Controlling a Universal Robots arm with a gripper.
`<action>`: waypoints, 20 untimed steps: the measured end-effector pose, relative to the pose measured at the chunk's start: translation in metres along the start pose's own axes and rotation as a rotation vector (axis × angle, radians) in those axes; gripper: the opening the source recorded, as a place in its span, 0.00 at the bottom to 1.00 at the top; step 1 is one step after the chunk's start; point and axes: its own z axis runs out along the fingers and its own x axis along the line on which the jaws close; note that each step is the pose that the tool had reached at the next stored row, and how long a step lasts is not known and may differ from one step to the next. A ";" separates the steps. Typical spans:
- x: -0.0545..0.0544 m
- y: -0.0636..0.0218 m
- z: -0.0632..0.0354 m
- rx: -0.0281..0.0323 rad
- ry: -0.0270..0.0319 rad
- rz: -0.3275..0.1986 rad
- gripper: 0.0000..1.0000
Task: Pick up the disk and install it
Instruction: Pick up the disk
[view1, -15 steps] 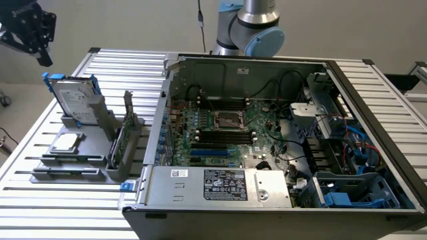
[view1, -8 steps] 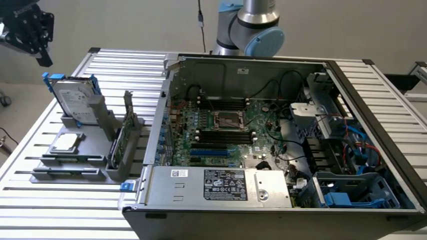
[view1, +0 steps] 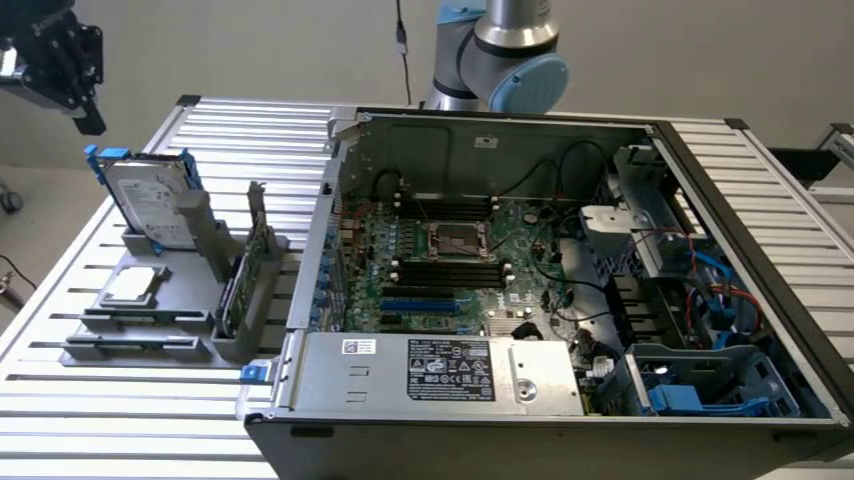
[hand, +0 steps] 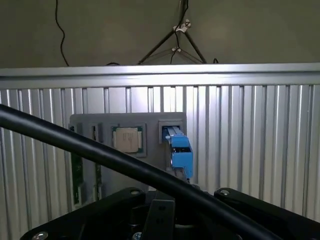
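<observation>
ROBOT POISED OVER PARTS RACK: The arm's pincer hangs clenched and empty high at the exterior view's left, a short way above the disk it is meant to collect. The disk stands on edge in a grey holder on the slatted counter, label facing out and blue rails running up its sides. That pose seems chosen to leave its upper edge free for a grasp from above.

On the same holder, a chip lies flat in its own recess and a card stands upright in a slot. Each is kept apart from the disk, probably so that one part can be lifted without disturbing the others.

To the exterior view's right, the case lies on its side with the panel off. Its board and bays face upward, presumably so that parts can be lowered straight in. A blue bay sits beside the power supply at the near end. Its colour matches the disk's rails, which suggests it may be where the disk belongs.

In the wrist view, the disk shows edge-on, one blue rail just beside the chip, with a black cable crossing in front. The disk sits untouched in its holder, and the pick-up is not yet made.
</observation>
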 end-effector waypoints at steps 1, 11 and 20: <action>0.000 0.0000 0.0005 0.0004 0.0003 -0.013 0.11; -0.001 -0.0021 0.0057 0.0023 0.0016 -0.068 0.18; -0.002 -0.0025 0.0144 0.0022 -0.0004 -0.069 0.48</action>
